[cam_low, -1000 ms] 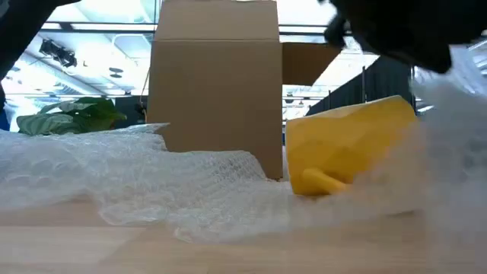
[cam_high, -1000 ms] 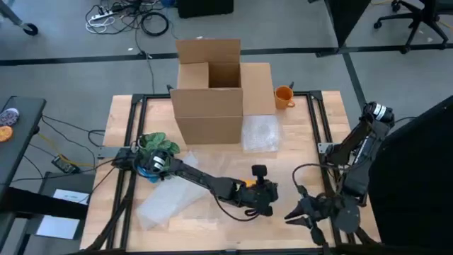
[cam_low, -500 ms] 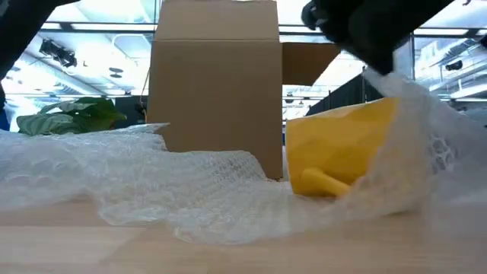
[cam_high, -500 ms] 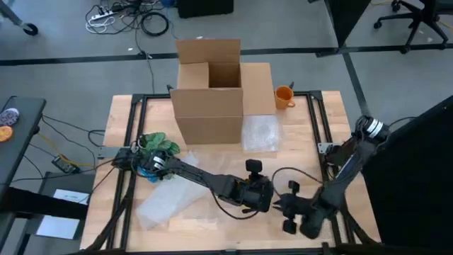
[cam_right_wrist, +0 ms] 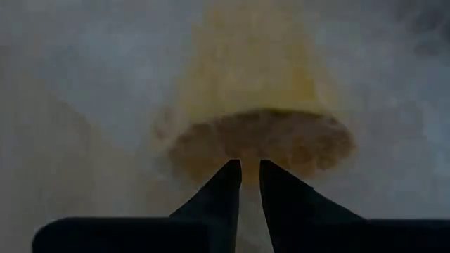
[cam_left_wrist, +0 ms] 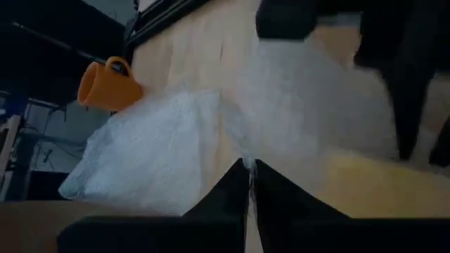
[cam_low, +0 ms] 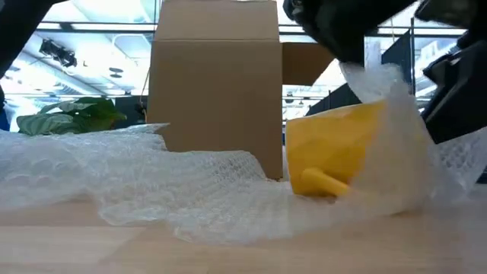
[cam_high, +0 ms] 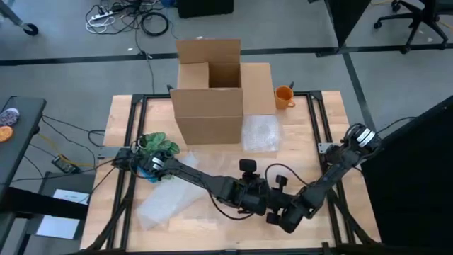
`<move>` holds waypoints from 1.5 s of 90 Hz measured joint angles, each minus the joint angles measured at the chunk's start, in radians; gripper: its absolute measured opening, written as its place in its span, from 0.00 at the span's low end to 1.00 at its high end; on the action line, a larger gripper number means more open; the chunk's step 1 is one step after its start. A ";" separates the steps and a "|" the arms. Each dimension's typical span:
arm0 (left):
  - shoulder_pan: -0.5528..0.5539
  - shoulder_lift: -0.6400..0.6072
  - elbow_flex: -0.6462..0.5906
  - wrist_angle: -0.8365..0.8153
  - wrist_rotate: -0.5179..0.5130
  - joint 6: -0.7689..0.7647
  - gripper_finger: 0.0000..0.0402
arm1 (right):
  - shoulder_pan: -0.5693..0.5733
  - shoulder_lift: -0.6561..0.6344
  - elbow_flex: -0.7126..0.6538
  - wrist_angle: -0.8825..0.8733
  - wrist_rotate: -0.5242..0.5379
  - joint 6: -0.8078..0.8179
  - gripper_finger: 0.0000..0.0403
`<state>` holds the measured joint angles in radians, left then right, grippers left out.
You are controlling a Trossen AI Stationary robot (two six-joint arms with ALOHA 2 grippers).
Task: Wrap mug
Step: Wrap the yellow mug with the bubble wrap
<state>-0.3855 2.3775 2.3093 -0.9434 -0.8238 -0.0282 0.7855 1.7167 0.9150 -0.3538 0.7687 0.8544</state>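
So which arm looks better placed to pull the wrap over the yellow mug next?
Probably the left: its gripper pinches the bubble wrap that is draped on the yellow mug. The right gripper is slightly open, facing the mug.

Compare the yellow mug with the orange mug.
The yellow mug lies on its side near the table's front; the orange mug stands upright at the back, beside the box. Bubble wrap drapes the yellow mug; the orange mug is bare. Both have handles.
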 joint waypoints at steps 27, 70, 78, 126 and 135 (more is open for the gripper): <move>-0.016 -0.010 0.045 -0.056 -0.002 0.037 0.00 | -0.007 0.000 0.000 0.012 0.026 -0.018 0.08; -0.018 -0.011 0.045 0.020 0.042 0.026 0.04 | -0.018 -0.001 0.000 -0.001 0.046 -0.028 0.08; -0.019 -0.011 0.044 0.029 0.044 0.029 0.09 | -0.018 -0.001 0.000 -0.002 0.056 -0.043 0.08; -0.068 -0.146 0.045 -0.221 0.084 0.013 0.25 | -0.029 -0.001 -0.032 0.034 0.065 -0.049 0.08; -0.089 -0.133 0.043 -0.265 0.085 -0.032 0.25 | -0.035 -0.001 -0.032 0.064 0.065 -0.082 0.08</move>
<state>-0.4741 2.2442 2.3520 -1.2086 -0.7385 -0.0606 0.7506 1.7161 0.8833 -0.2903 0.8340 0.7726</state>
